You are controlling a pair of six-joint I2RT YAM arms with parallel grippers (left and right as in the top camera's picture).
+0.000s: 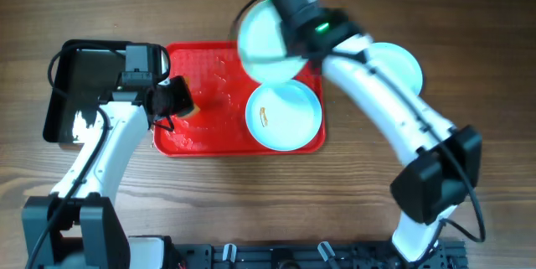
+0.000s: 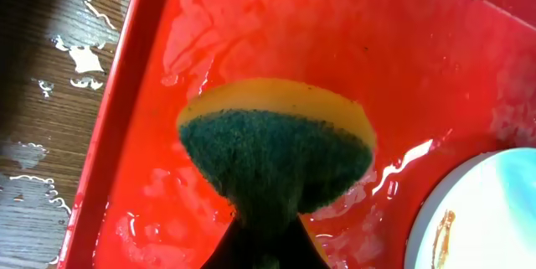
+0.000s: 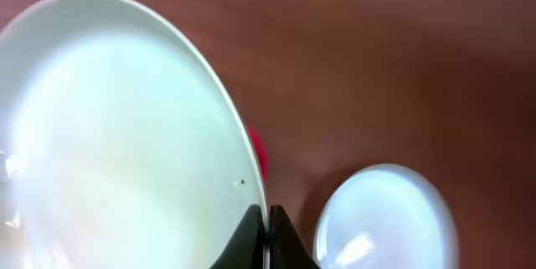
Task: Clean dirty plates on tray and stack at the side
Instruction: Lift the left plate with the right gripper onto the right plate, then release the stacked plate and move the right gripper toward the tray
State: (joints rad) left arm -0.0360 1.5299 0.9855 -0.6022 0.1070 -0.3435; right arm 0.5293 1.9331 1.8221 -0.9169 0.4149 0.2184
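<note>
Right hand (image 3: 265, 237) holds plate (image 3: 117, 135) raised above tray (image 1: 201, 139) (left hand (image 2: 264, 248) pinching sponge (image 2: 276, 147)).

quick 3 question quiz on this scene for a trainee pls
1. True or false: the flat plate on the red tray carries a brown smear.
2. What does the left end effector hold? A) cloth B) sponge C) brush
3. Fill in: the right end effector grips the lifted plate by its ____.

Key: 1 true; 2 B; 3 rim.
</note>
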